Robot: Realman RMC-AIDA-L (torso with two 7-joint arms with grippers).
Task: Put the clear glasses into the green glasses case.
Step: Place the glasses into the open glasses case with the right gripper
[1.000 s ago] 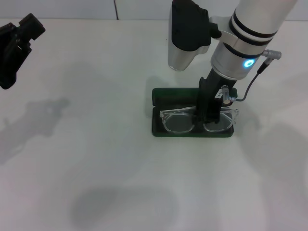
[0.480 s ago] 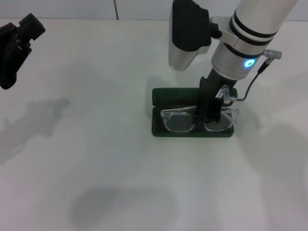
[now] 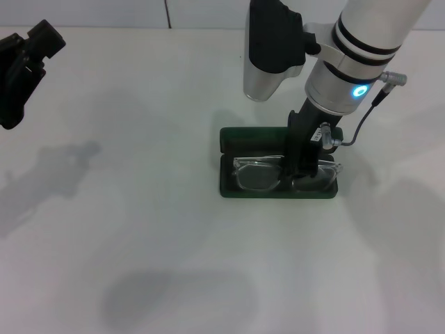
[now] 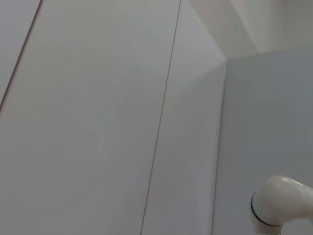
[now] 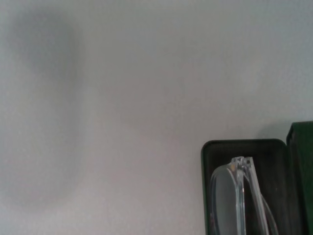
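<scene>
The green glasses case (image 3: 236, 136) lies open at the table's middle, its lid flat behind the tray. The clear glasses (image 3: 257, 176) sit low inside the tray, lenses facing forward. My right gripper (image 3: 301, 174) comes straight down on the bridge between the two lenses and is shut on it. In the right wrist view one end of the clear glasses (image 5: 238, 196) rests within the case's rim (image 5: 208, 166). My left gripper (image 3: 21, 69) hangs parked at the far left edge, well away from the case.
Only the white table (image 3: 139, 229) surrounds the case, with arm shadows across it. The left wrist view shows wall panels and a white arm joint (image 4: 279, 205).
My right gripper has stayed in place at the clear glasses in the tray. The left arm has not moved.
</scene>
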